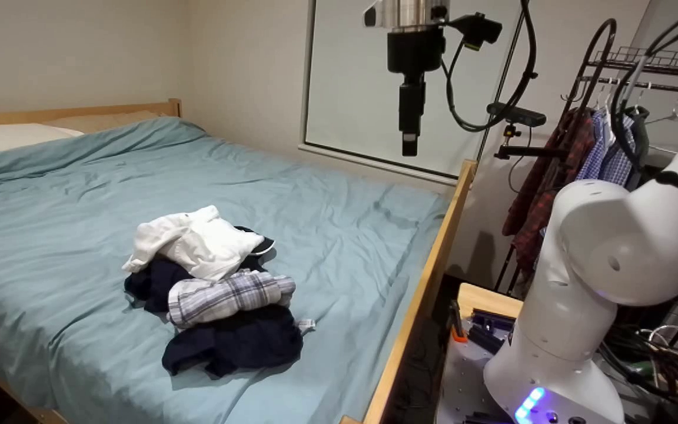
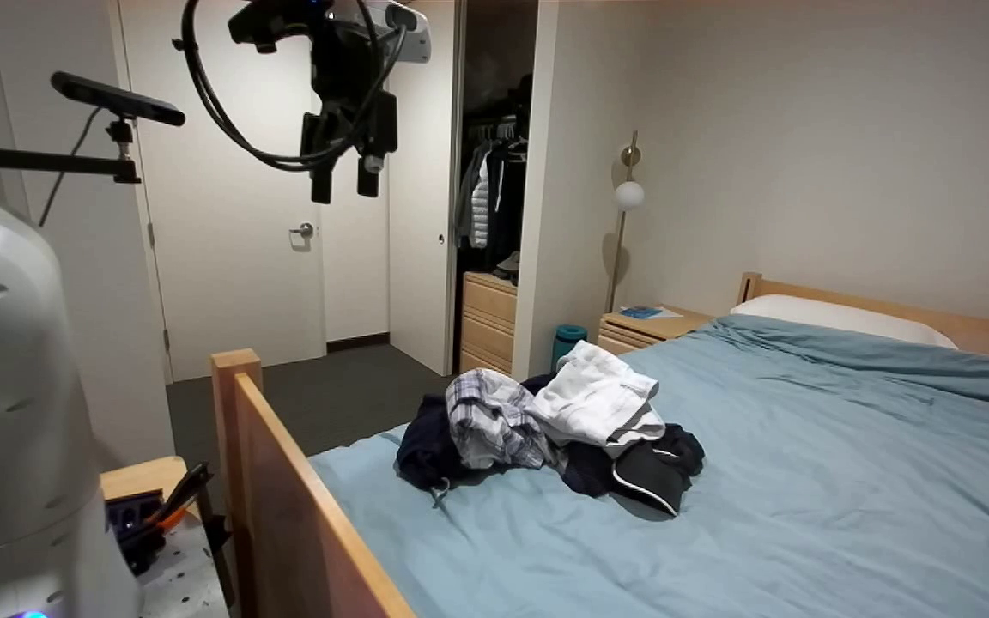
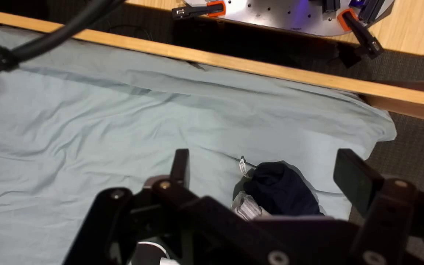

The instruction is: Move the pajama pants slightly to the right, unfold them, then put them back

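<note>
A grey-white plaid garment, which looks like the pajama pants, lies bunched in a clothes pile on the bed in both exterior views [image 1: 230,299] [image 2: 490,419]. It rests between a dark navy garment [image 1: 239,341] [image 2: 426,445] and a white garment [image 1: 198,242] [image 2: 596,396]. In the wrist view only a small part of the plaid cloth [image 3: 248,207] shows, beside the navy garment [image 3: 282,189]; the gripper body hides the rest. My gripper [image 1: 410,145] [image 2: 344,190] [image 3: 265,163] is open and empty, pointing down, high above the bed and apart from the clothes.
A black item with white trim [image 1: 263,246] [image 2: 653,476] lies at the pile's edge. A blue-green sheet [image 1: 339,235] covers the bed. A raised wooden footboard [image 1: 427,282] [image 2: 314,489] stands between bed and robot base. A camera on a bracket [image 1: 517,114] stands near the arm.
</note>
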You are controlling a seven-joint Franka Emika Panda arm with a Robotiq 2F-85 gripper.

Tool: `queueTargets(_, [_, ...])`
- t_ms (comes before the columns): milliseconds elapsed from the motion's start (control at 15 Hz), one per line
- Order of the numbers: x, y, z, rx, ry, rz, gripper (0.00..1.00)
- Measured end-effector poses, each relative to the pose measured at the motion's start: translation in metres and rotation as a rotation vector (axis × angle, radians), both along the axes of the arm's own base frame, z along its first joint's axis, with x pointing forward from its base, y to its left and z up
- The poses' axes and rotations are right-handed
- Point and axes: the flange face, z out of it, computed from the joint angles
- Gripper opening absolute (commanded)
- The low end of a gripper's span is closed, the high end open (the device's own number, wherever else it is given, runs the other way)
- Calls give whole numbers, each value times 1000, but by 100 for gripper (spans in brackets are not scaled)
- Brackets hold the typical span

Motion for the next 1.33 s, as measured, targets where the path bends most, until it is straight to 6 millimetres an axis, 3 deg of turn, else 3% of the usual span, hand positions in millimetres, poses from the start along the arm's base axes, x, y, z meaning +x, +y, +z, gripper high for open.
queueTargets(267, [9,0,-4,13,-35,19,100])
queueTargets(533, [64,4,-39,73,-211,146,100])
queueTargets(667, [95,9,-70,121,-255,227,100])
queueTargets(1133, [172,23,-225,235,-64,471,100])
queueTargets(1333, [200,25,-246,238,-35,504,100])
